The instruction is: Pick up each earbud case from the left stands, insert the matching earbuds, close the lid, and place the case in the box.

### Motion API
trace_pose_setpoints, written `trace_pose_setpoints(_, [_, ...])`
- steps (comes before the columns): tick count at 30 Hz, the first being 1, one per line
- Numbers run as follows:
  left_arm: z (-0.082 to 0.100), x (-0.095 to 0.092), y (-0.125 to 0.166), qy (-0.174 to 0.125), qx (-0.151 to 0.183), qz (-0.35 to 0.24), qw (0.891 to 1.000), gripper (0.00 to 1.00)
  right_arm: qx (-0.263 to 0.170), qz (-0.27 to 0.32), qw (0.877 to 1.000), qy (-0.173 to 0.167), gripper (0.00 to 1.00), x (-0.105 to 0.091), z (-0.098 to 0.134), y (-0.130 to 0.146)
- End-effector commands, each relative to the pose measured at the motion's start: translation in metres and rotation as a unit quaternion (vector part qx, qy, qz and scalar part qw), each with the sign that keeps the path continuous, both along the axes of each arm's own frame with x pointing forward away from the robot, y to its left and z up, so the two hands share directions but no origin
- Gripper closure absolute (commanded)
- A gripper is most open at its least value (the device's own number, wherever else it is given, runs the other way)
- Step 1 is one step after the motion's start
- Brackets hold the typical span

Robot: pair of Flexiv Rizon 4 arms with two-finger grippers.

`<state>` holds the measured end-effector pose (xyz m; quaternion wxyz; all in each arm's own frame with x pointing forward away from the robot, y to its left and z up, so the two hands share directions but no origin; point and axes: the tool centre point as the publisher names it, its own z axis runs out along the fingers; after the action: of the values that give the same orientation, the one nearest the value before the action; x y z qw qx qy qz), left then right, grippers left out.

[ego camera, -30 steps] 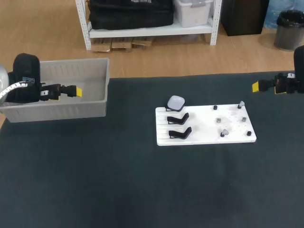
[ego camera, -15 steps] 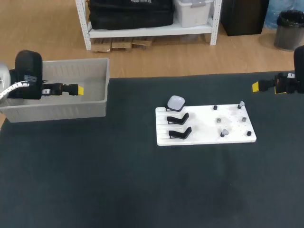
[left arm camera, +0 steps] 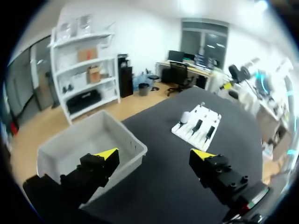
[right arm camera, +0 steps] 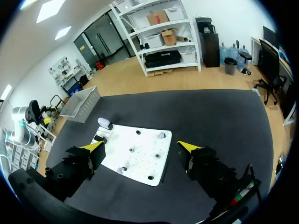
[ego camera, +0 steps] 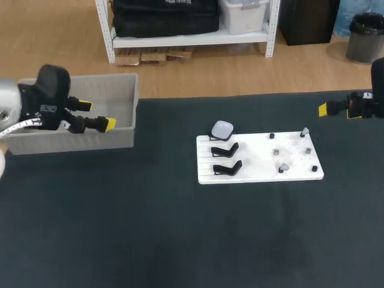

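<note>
As far as visible, got the left gripper (ego camera: 97, 115) gaping wide, empty, by the grey plastic bin (ego camera: 90, 78) upper left. Same with the right gripper (ego camera: 323, 110), right edge. Spotted the rounded white earbud case (ego camera: 222, 128) mid-frame, on the white board (ego camera: 258, 162).

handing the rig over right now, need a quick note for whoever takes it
Left pincer: open, empty, over the front wall of the box.
Right pincer: open, empty, above the table past the right end of the board.
One white case sits on the rear stand; the two nearer stands are bare.
Two pale earbuds, it seems, sit among the board's pegs.
Done: nothing yet, box looks empty.
Left: lift that case, fit earbuds, close lid, box it.
</note>
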<state>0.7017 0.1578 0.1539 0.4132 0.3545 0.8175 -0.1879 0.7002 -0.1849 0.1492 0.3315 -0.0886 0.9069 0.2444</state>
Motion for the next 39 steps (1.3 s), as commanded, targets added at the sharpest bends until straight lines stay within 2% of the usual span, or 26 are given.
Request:
trace_pose_setpoints(1, [-0.002,0.000,0.007,-0.150,-0.018,-0.236,0.960,0.00,0.000,0.001,1.000,0.001,0.00,0.000,0.000,0.000])
trace_pose_setpoints(8, [-0.002,0.000,0.007,-0.150,-0.018,-0.236,0.960,0.00,0.000,0.001,1.000,0.001,0.00,0.000,0.000,0.000])
trace_pose_setpoints(12, [-0.010,0.002,-0.031,-0.125,-0.002,-0.214,0.969,0.00,0.000,0.001,1.000,0.001,0.00,0.000,0.000,0.000])
trace_pose_setpoints(13, [-0.014,0.004,-0.039,-0.115,0.018,-0.208,0.971,0.00,0.000,0.001,1.000,0.001,0.00,0.000,0.000,0.000])
trace_pose_setpoints(17, [-0.024,0.010,-0.072,-0.104,0.020,-0.199,0.974,0.00,0.000,0.001,1.000,0.001,0.00,0.000,0.000,0.000])
trace_pose_setpoints(18, [-0.026,0.012,-0.079,-0.102,0.012,-0.198,0.975,0.00,0.000,0.001,1.000,0.001,0.00,0.000,0.000,0.000])
trace_pose_setpoints(19, [-0.028,0.013,-0.088,-0.096,0.022,-0.201,0.975,0.00,0.000,0.001,1.000,0.001,0.00,0.000,0.000,0.000])
trace_pose_setpoints(24, [-0.044,0.022,-0.120,-0.086,0.030,-0.214,0.973,0.00,0.000,0.001,1.000,0.001,0.00,0.000,0.000,0.000])
trace_pose_setpoints(31, [-0.073,0.038,-0.158,-0.067,0.018,-0.239,0.969,0.00,0.000,0.001,1.000,0.001,0.00,0.000,0.000,0.000])
trace_pose_setpoints(39, [-0.073,0.038,-0.158,-0.067,0.018,-0.239,0.969,0.00,0.000,0.001,1.000,0.001,0.00,0.000,0.000,0.000])
